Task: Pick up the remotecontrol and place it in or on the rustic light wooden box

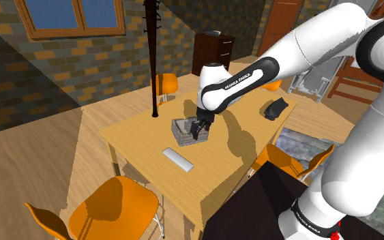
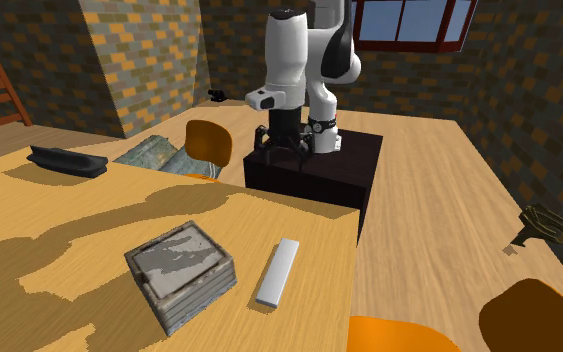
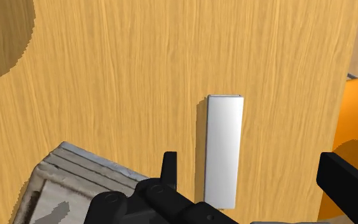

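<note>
Zero contact yet. Hangs above the surface (image 3: pixel 139 76) with gripper (image 3: pixel 247 159) released, framing the pale remote (image 3: pixel 224 149), flat at 3 o'clock of the weathered box (image 2: pixel 199 298) in the second exterior view. Probably squared up to pinch its narrow width.

Grey box (image 3: pixel 66 181) partly beyond view's edge

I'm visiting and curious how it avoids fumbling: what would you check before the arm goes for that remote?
1. Pincer open: ok, its fingers stand apart.
2. Pincer empty: ok, it holds nothing.
3. Remote flat on the table: ok.
4. Remote apart from the box: ok, a strip of table shows between them.
5. Pincer centred over remote: not ok, the remote lies nearer one finger.
</note>
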Controlling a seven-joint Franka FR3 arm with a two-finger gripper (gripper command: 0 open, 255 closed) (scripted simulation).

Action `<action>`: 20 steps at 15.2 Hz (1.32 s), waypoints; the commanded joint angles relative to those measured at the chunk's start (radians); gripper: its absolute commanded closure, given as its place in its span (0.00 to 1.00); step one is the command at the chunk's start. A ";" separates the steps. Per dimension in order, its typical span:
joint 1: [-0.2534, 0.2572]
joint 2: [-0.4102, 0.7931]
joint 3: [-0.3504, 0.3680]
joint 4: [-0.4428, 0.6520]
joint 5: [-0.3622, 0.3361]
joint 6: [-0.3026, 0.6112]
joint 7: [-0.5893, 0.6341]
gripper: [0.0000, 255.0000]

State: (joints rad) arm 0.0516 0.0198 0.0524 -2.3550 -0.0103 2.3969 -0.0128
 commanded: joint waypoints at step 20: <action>0.063 0.750 -0.015 0.515 -0.057 0.195 0.095 0.00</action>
State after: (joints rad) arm 0.1107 0.7545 0.0377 -1.8506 -0.0667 2.5872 0.0786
